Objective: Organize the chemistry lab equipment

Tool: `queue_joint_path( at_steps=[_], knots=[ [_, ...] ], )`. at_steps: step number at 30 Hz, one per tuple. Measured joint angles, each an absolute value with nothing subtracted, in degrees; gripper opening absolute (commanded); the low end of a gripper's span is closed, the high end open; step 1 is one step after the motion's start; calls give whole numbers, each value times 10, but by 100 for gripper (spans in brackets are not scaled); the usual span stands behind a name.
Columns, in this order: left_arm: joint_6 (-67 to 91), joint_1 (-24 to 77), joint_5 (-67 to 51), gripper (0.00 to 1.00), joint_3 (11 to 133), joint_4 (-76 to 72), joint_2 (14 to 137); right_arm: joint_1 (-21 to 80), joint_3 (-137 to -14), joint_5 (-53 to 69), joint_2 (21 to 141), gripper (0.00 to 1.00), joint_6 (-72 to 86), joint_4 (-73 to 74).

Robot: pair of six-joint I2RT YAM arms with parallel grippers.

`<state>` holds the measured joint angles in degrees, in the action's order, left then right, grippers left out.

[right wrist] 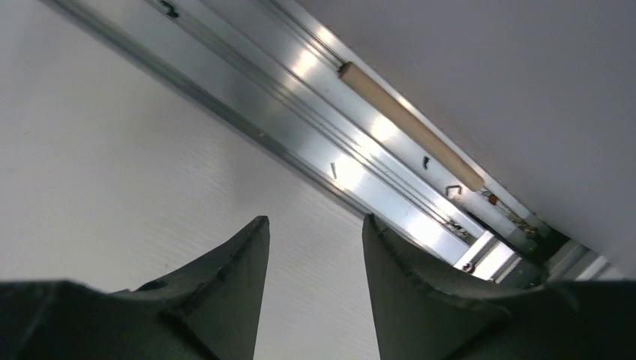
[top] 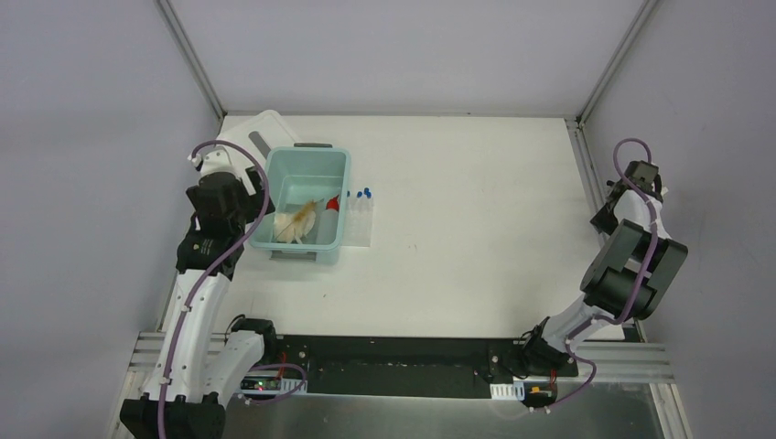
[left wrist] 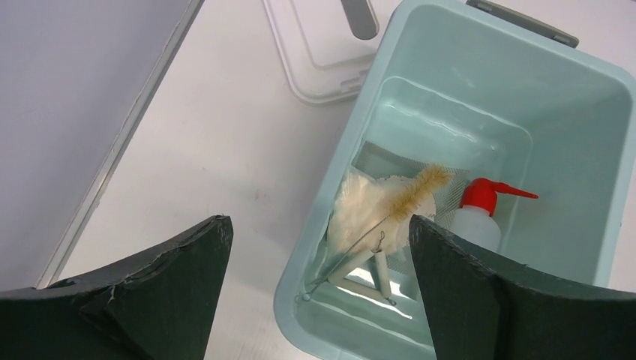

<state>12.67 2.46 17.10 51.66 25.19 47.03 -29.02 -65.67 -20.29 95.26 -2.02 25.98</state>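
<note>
While the left end effector hangs released, its fingers spread wide with nothing between them, above the near-left corner of the bin, the bottle and brush lie inside the bin, the brush on a pale heap I cannot identify. The rack stands on the counter just beside the bin's right wall, with the blue-capped tubes showing at its far end. The lid lies off, beyond the bin's far-left corner. The right end effector is half parted and grasps nothing. It sits out by the rail at the counter's right edge, well apart from everything.

The rack and tubes look like what is left to put away, so the step in hand is probably fetching them. To do it well, the left arm should cross the bin high enough to clear its rim and the red spout. It should then come down square to the rack's long sides and clench low on the clear walls, not on the caps, so the tubes ride upright. Clear plastic is likely slippery, so lift level and slowly.
</note>
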Motion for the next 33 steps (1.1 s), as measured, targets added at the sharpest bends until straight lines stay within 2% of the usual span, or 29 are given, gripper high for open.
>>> queue_joint_path(
  at_steps=[5, 8, 11, 15, 20, 26, 29, 33],
  knots=[
    [122, 27, 153, 91, 516, 238, 465, -279, -647, -101, 915, 54, -23, 262],
    [118, 27, 126, 92, 516, 231, 470, -234, -644, -60, 869, 54, -14, 269],
    [110, 25, 103, 91, 518, 233, 495, -157, -644, -31, 824, 57, 13, 270],
    [106, -2, 62, 90, 548, 259, 570, -7, -654, -6, 787, 59, 65, 265],
    [106, -35, 34, 87, 567, 280, 607, 148, -682, 0, 798, 59, 130, 248],
    [115, -87, 2, 85, 642, 295, 653, 268, -693, -17, 822, 60, 173, 227],
    [144, -134, 1, 81, 702, 289, 708, 292, -693, -23, 821, 61, 184, 224],
    [196, -163, 18, 69, 759, 278, 797, 300, -693, -33, 815, 62, 194, 223]
  ],
)
